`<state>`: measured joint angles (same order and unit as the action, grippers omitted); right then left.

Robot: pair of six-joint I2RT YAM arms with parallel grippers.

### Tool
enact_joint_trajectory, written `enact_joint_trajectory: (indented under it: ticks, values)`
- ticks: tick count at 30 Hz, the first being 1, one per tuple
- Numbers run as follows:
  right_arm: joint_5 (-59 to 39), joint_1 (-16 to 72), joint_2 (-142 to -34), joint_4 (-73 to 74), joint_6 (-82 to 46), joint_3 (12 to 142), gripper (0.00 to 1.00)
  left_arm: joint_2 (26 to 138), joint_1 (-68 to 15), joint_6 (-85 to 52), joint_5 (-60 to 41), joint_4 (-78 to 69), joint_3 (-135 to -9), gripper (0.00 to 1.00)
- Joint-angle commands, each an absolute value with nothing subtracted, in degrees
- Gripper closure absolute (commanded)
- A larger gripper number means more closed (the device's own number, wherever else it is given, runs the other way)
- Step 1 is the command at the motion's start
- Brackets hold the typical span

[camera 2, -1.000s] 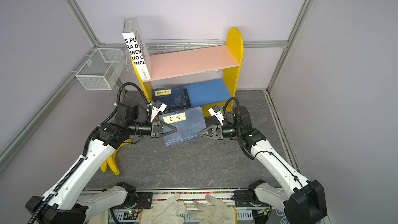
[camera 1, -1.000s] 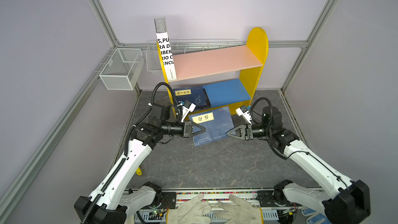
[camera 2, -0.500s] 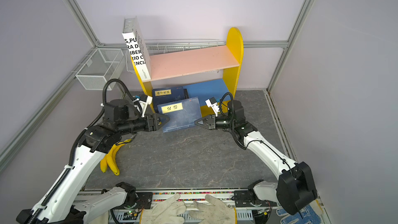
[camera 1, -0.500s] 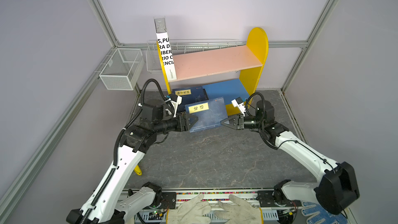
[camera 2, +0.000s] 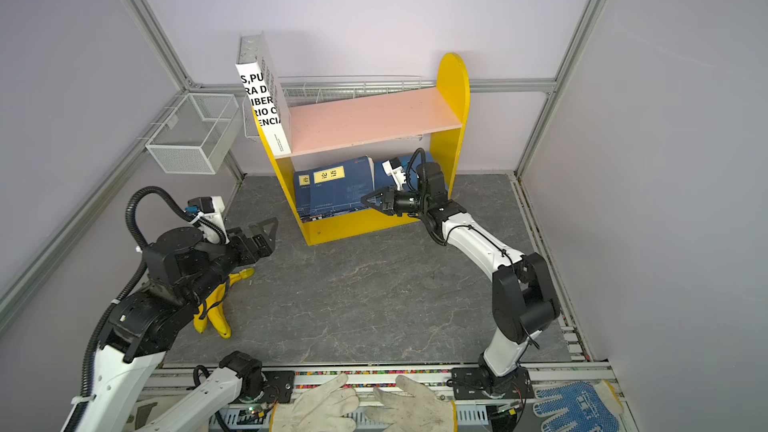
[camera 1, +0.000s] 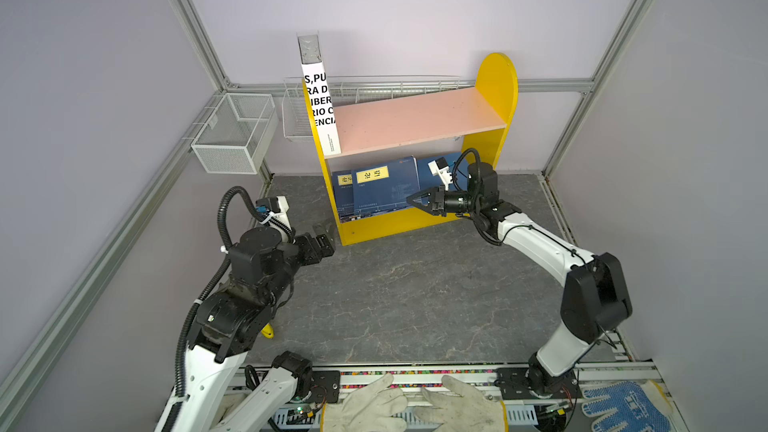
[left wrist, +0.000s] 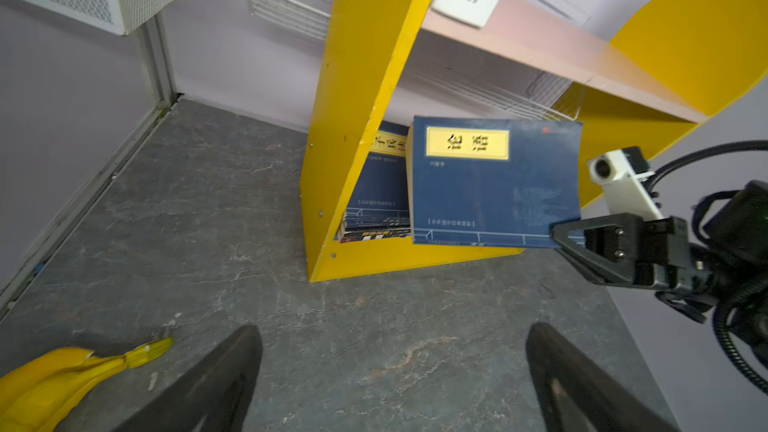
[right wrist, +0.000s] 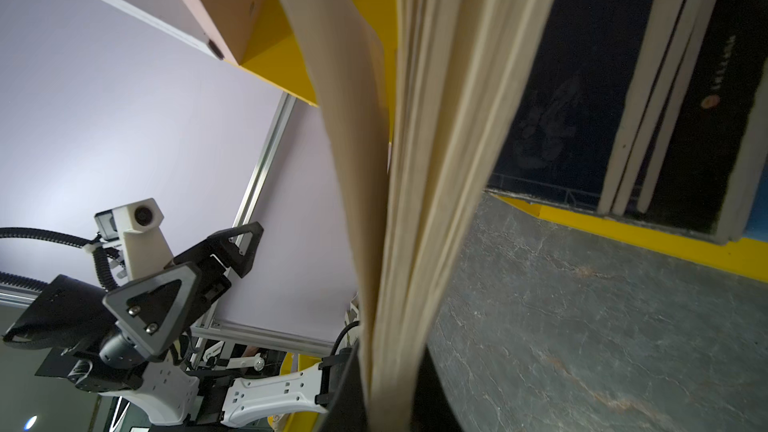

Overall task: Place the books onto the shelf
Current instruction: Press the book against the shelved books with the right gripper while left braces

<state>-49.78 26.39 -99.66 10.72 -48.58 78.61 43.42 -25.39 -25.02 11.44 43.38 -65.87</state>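
Black right fingers [camera 1: 417,200] are clamped on the lower outer corner of a thin navy book with a yellow title label [camera 1: 384,189]. They pinch its page edge so it stands on edge, cover facing out, in the lower tier of the small yellow two-tier shelf [camera 1: 496,89]. You hold it there, I judge, so it cannot topple before it leans against the second navy book [camera 1: 343,195] just beside it. Your left fingers [left wrist: 226,376] stand wide apart and empty over the grey marbled counter [camera 1: 415,292], apart from the shelf, which leaves the right arm room. A large white book with bold black lettering [camera 1: 318,105] stands on the pink upper board [camera 1: 415,118], propped against the side panel.
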Motion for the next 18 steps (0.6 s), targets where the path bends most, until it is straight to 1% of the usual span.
enact_joint_trajectory:
  ticks: [1, 6, 9, 13, 18]
  values:
    - [-50.86, 26.54, -103.46, 14.14, -49.61, 83.74, 0.94, 44.27, -25.25, -25.61, 17.23, 40.54, -62.61, 0.00]
    - [-52.16, 26.83, -110.35, 17.35, -51.86, 90.00, 0.93, 46.35, -24.90, -26.10, 18.70, 34.70, -58.48, 0.00]
    - [-51.71, 27.12, -113.27, 12.68, -49.96, 94.28, 0.93, 47.87, -23.92, -26.17, 18.18, 32.12, -57.46, 0.00]
    - [-51.55, 27.60, -115.99, 5.41, -46.21, 99.39, 0.93, 50.16, -21.88, -26.72, 16.22, 32.21, -58.13, 0.00]
    - [-53.17, 28.19, -118.74, 4.39, -46.12, 102.09, 0.93, 50.66, -20.47, -26.20, 14.49, 31.29, -58.07, 0.00]
